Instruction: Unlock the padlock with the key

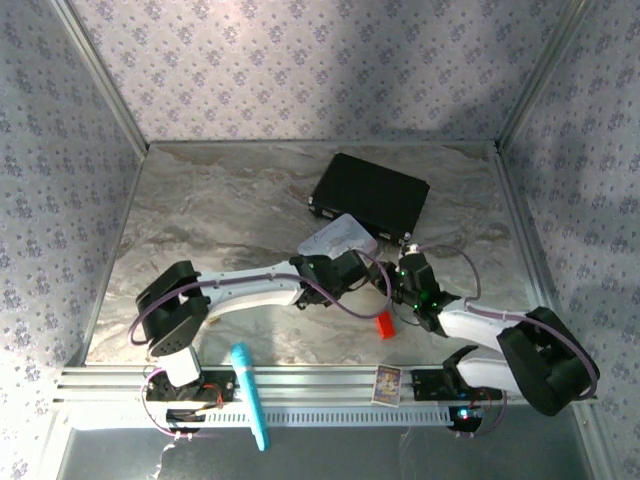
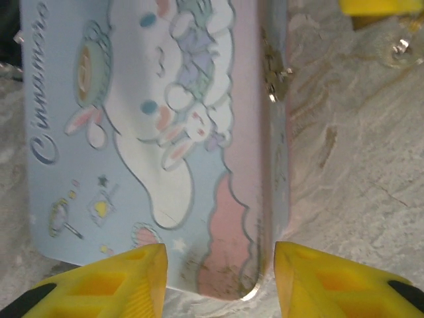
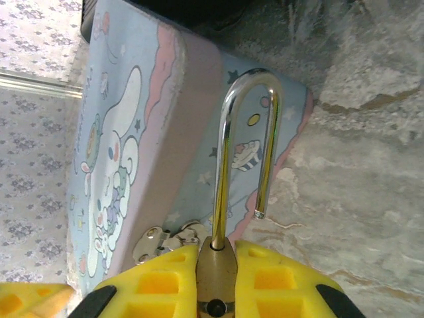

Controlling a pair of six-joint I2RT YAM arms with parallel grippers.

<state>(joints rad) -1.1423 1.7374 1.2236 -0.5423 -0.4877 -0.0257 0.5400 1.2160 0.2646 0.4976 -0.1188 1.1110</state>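
Top view, left gripper [image 1: 345,262] over the pastel cartoon tin [image 1: 338,238], right gripper [image 1: 408,268] just beside it, left wrist, jaws apart, tin's edge just ahead of the fingers [image 2: 119,281], right wrist, jaws clamped on the brass padlock [image 3: 216,265], shackle [image 3: 250,76] with one leg free, reaching ahead over the tin.

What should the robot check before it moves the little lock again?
1. Padlock pinched firmly in the right gripper: ok.
2. Shackle popped open, one end hanging free: ok.
3. Shackle clear of the latch on the cartoon tin, not hooked through it: ok.
4. Left gripper fingers apart at the tin's corner: ok.
5. Tin steady enough on its own: cannot tell.
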